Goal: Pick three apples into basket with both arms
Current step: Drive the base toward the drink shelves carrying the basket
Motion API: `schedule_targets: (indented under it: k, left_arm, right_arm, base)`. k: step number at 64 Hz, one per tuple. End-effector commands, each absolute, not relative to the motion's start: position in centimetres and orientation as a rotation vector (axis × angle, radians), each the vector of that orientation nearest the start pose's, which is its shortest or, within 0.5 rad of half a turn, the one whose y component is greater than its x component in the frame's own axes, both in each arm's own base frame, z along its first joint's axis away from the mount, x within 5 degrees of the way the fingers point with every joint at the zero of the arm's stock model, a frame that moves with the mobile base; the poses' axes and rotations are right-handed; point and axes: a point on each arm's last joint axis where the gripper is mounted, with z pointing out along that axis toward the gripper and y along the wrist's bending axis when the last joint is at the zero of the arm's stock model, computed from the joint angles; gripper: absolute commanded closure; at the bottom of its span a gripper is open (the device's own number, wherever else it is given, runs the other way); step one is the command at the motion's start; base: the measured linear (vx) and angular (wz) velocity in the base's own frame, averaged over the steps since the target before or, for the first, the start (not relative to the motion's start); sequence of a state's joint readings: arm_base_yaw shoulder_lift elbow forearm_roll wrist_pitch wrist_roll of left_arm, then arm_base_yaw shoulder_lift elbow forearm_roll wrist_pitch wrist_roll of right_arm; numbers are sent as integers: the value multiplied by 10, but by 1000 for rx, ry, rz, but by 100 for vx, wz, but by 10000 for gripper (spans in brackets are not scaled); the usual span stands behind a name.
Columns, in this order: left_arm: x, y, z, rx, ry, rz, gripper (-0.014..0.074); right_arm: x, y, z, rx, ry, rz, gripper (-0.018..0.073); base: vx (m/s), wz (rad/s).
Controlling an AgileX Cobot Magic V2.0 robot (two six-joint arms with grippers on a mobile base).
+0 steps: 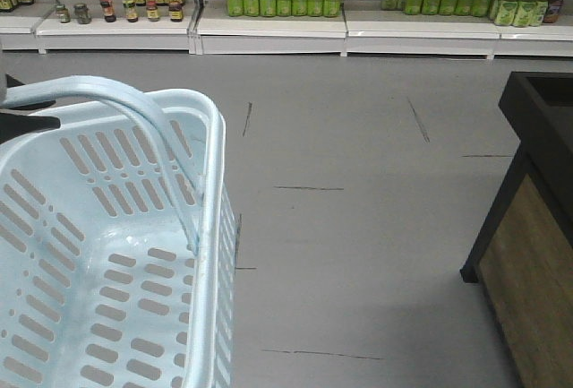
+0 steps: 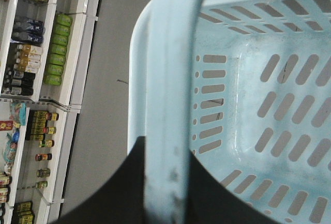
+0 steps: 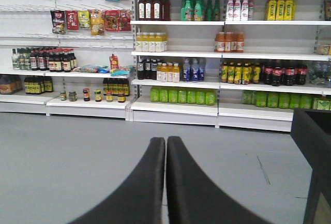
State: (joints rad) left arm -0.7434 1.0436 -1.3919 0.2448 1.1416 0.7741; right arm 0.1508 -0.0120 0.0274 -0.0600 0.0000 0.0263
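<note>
Left claw (image 2: pixel 165 154) is closed on the handle of the basket (image 1: pixel 211 164), which is empty, near left. Right claw (image 3: pixel 165 141) is pressed shut, holding nothing, facing the far shelves (image 3: pixel 173 109). No apples in view. Judged: locating step. Next move: swing the right claw toward the dark worktop (image 1: pixel 537 101) on the right, then open it.

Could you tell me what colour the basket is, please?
The basket is pale blue; front view shows best.
</note>
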Motion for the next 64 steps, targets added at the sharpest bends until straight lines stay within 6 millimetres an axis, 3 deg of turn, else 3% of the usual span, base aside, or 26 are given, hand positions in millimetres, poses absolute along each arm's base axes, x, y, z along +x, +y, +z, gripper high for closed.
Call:
schedule_targets:
  k: [1,64]
  left_arm:
    - [142,-103,472,1468,1563,321,603]
    - [142,-103,472,1468,1563,321,603]
  right_arm:
    - [55,9,207,-141,1422,93,568]
    - [55,9,207,-141,1422,93,568]
  base:
    - [11,20]
    - [13,2]
